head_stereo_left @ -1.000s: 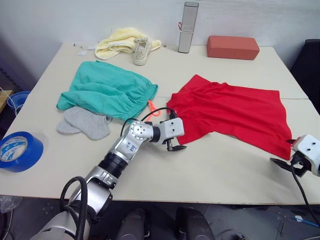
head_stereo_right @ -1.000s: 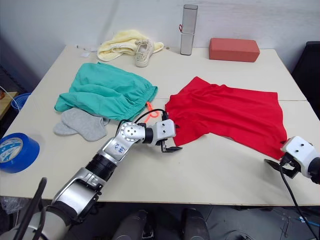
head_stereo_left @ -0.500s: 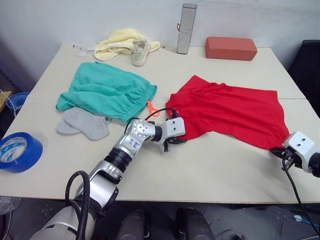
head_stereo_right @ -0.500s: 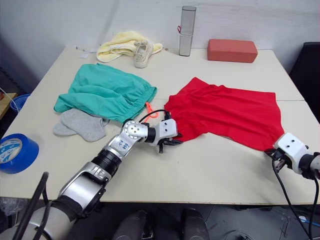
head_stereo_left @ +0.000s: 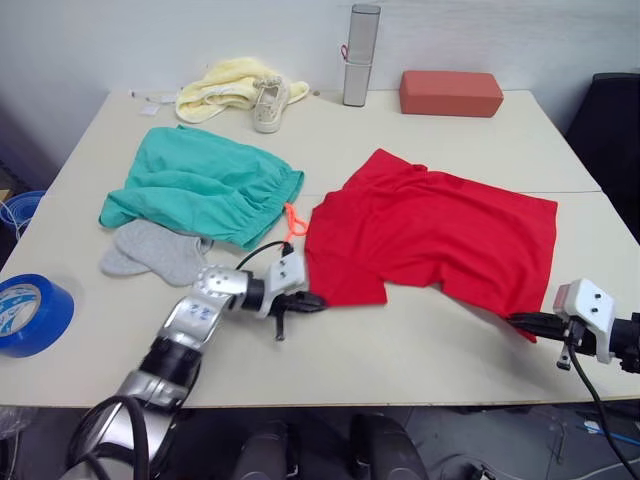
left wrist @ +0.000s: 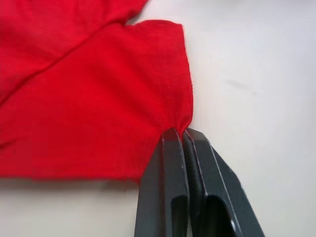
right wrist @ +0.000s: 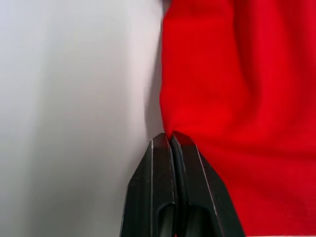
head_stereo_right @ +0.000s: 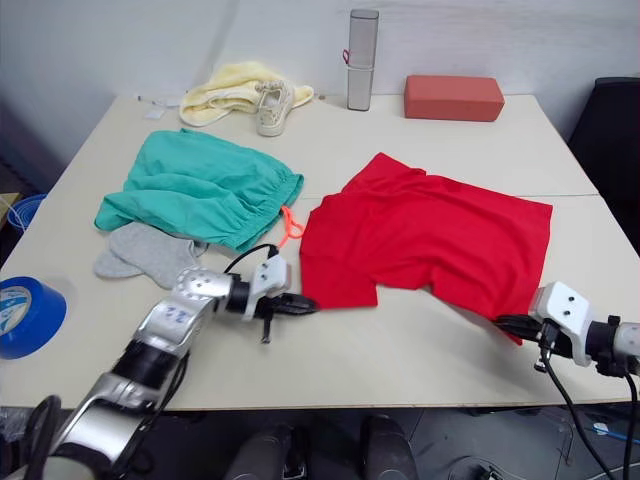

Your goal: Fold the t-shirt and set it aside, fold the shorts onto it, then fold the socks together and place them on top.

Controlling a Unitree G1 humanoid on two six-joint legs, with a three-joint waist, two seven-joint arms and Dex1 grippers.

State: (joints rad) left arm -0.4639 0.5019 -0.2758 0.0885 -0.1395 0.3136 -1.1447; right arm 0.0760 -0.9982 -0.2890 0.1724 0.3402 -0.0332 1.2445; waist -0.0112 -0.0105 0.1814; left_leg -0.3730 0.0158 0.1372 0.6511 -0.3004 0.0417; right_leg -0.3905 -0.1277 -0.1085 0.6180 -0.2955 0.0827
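**t-shirt pinched at two corners, folding barely begun**

in the left eye view, the t-shirt (head_stereo_left: pixel 430 240) is seen spread loosely on the desk (head_stereo_left: pixel 420 345), towards its right half, with wrinkles and no fold made. the left gripper (head_stereo_left: pixel 300 302) is placed at the shirt's near left corner, and the right gripper (head_stereo_left: pixel 527 322) at its near right corner, close to the desk's front edge. the shorts (head_stereo_left: pixel 200 185) lie bunched on the left half, and the socks (head_stereo_left: pixel 155 252) rest just beside them, nearer the front edge, partly tucked under the green cloth.

in the left wrist view, the two black fingers (left wrist: pixel 170 187) are pressed together on the hem of a red sleeve corner.

in the right wrist view, the fingers (right wrist: pixel 163 192) are likewise clamped on an edge of red cloth.

the task is judged to be at its very start: the shirt is gripped but unfolded, the shorts and socks are untouched, and all stacking is left to do.
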